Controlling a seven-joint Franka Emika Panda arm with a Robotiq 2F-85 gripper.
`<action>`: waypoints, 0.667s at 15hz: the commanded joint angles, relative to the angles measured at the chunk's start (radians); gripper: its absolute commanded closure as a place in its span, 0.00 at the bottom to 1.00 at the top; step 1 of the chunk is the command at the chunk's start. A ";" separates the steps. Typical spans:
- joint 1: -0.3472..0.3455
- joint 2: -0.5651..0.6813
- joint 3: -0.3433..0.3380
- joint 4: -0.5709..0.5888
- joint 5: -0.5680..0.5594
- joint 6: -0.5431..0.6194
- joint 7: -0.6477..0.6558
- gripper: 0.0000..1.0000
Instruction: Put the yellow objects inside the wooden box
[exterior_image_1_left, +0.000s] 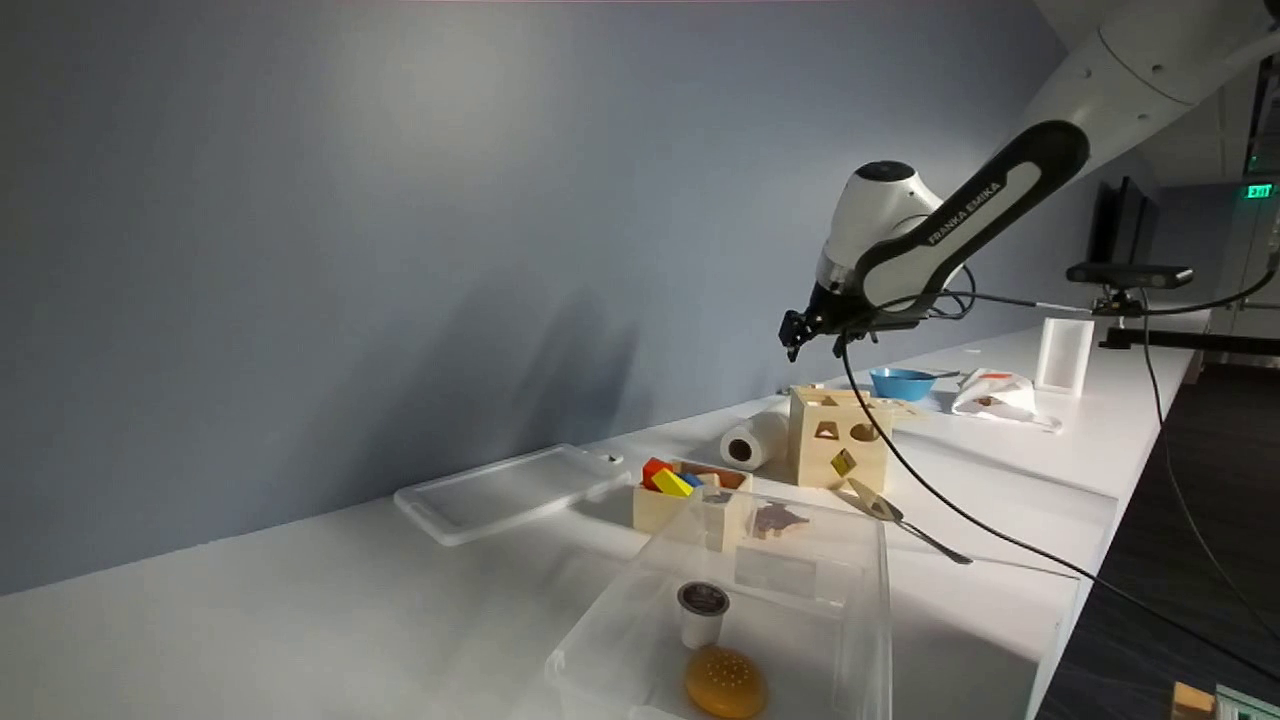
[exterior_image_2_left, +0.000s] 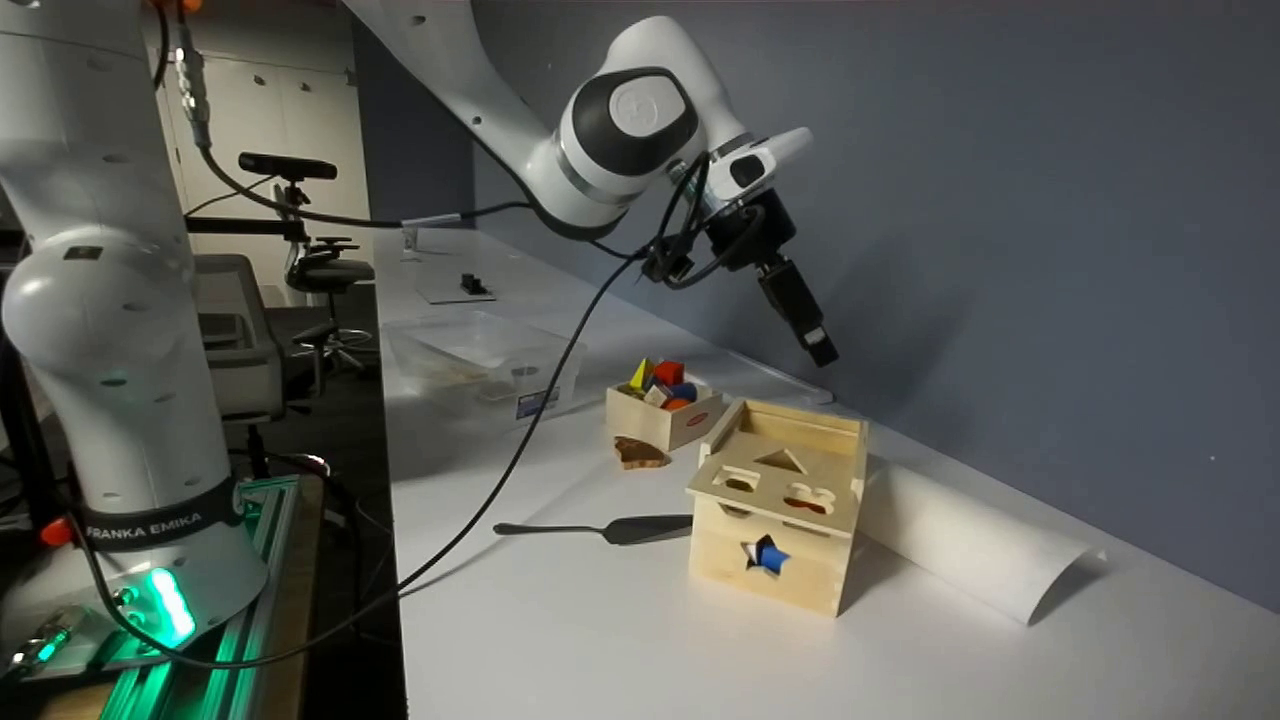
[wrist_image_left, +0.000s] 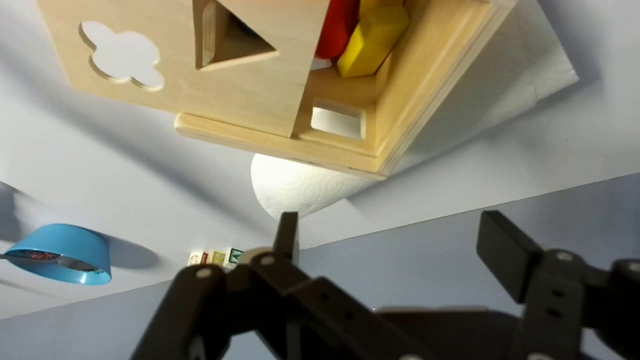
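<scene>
The low wooden box (exterior_image_1_left: 655, 510) holds a yellow piece (exterior_image_1_left: 670, 483) among red and blue pieces. In an exterior view, the box (exterior_image_2_left: 650, 425) shows the yellow piece (exterior_image_2_left: 641, 375) at its back corner. More yellow shows inside the taller wooden cube: a yellow block (wrist_image_left: 372, 42) lies there beside a red one in the wrist view. Yellow also shows through the cube's diamond hole (exterior_image_1_left: 843, 462). My gripper (wrist_image_left: 392, 242) is open with nothing between its fingers. It hangs in the air above and wallward of the cube in both exterior views (exterior_image_1_left: 816, 349) (exterior_image_2_left: 822, 350).
The cube (exterior_image_2_left: 765, 555) has a partly slid lid. A paper towel roll (exterior_image_1_left: 755, 440) lies beside it by the wall. A spatula (exterior_image_2_left: 645, 529), brown piece (exterior_image_2_left: 640, 453), clear bin (exterior_image_1_left: 830, 640), bin lid (exterior_image_1_left: 510, 490) and blue bowl (exterior_image_1_left: 900, 384) are around. A cable (exterior_image_2_left: 520, 450) hangs across.
</scene>
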 joint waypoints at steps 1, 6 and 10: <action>-0.103 -0.122 0.175 -0.085 0.110 -0.071 -0.123 0.00; -0.141 -0.247 0.352 -0.147 0.462 -0.214 -0.458 0.00; -0.122 -0.312 0.399 -0.153 0.651 -0.363 -0.716 0.00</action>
